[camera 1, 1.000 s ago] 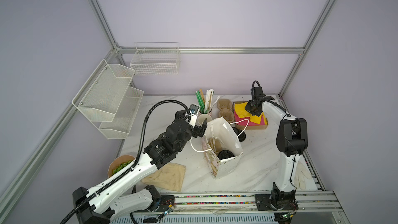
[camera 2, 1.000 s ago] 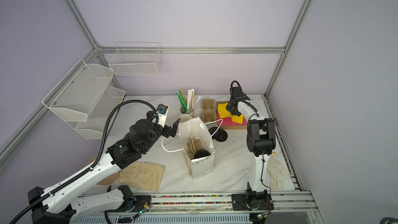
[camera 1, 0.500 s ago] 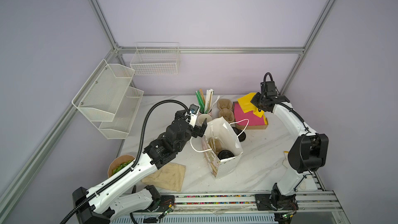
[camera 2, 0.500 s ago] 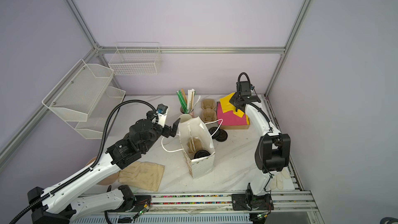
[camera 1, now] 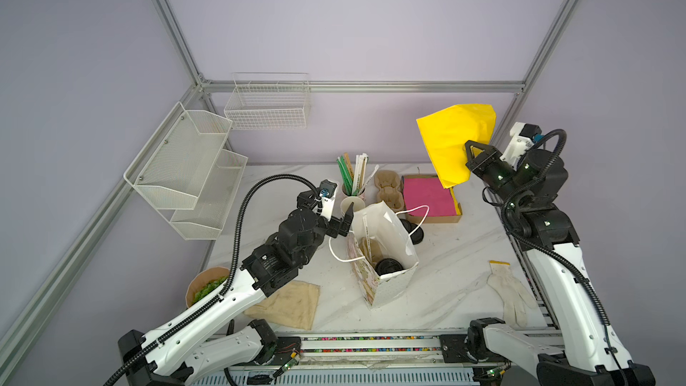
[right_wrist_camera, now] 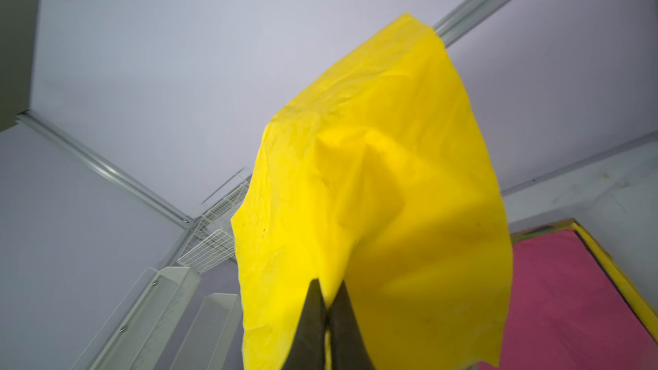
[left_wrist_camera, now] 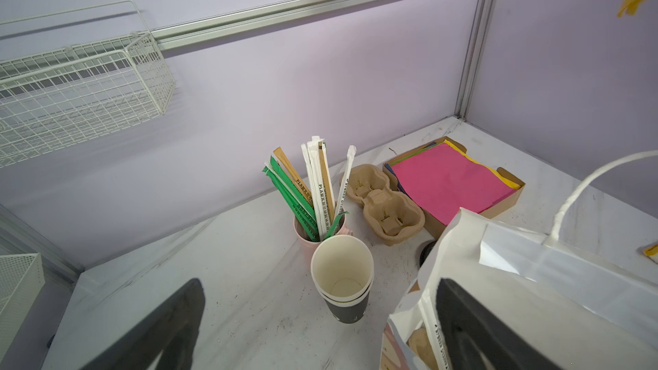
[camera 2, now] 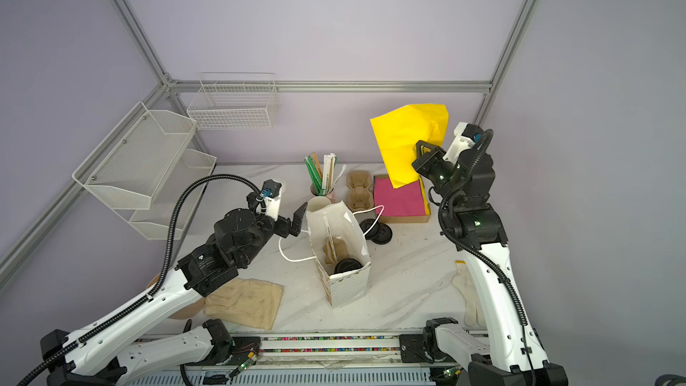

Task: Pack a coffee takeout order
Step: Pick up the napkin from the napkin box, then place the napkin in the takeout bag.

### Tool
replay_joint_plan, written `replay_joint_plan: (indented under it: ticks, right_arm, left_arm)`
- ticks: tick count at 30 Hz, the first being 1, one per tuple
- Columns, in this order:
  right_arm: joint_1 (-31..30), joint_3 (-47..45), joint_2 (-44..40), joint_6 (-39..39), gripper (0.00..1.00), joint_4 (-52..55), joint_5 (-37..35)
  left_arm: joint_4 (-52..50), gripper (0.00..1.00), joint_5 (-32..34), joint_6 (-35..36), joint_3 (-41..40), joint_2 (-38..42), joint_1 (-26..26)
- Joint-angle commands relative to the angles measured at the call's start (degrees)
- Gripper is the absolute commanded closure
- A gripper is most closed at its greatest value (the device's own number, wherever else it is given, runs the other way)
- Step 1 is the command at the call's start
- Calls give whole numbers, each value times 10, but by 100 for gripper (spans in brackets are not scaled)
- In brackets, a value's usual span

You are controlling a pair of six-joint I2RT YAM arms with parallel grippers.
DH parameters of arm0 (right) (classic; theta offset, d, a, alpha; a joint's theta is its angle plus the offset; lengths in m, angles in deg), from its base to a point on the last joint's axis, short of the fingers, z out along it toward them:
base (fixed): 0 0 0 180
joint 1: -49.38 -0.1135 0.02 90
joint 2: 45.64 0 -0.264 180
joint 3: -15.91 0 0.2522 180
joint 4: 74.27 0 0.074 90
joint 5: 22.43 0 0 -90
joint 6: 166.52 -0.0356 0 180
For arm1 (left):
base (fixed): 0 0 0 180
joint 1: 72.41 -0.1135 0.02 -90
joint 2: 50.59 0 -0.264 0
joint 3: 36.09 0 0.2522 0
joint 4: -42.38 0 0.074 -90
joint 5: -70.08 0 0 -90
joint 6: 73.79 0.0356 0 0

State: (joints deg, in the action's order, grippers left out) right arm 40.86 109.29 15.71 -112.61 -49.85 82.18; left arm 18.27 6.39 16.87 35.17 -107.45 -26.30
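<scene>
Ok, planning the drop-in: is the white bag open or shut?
Open. The white bag stands upright with its mouth spread wide; a black lid shows inside.

Light soft, even, from overhead; shadows faint, one below the basket [left_wrist_camera: 82, 76] on the wall [left_wrist_camera: 320, 83]; both top views darken toward corners; sheet [right_wrist_camera: 391, 172] creases softly shaded.

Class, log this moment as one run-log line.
right gripper: shut on yellow sheet, held aloft near pink sheet | left gripper: open at white bag rim | bag: lidded cup inside
</scene>
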Motion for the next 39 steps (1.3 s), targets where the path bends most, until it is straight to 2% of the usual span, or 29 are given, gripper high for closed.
replay_joint_plan:
  ticks: [1, 3, 5, 9, 12, 20, 25, 28, 39]
  right_arm:
    - [-20, 1, -6, 25, 100, -60, 109]
    - [-57, 16, -4, 48, 100, -51, 130]
    - [-119, 32, 8, 80, 100, -26, 125]
    - [-276, 57, 37, 146, 100, 57, 15]
    - [-337, 39, 32, 148, 100, 72, -39]
    - [-410, 8, 45, 119, 100, 163, -155]
    - [-473, 10, 87, 92, 100, 245, -255]
    - [-512, -10, 84, 59, 100, 253, -324]
    - [-534, -63, 107, -2, 100, 292, -332]
  left_arm:
    - [27, 0, 1, -11, -18, 10, -6]
    - [25, 0, 5, -12, -18, 12, -5]
    - [29, 0, 15, -13, -20, 17, -5]
    - [37, 0, 45, -13, -24, 27, -6]
    - [46, 0, 82, -11, -30, 38, -7]
    - [98, 0, 190, -5, -62, 94, -16]
    - [117, 0, 213, 3, -74, 113, -20]
    - [117, 0, 216, 4, -75, 114, -21]
    - [111, 0, 185, 5, -73, 110, -21]
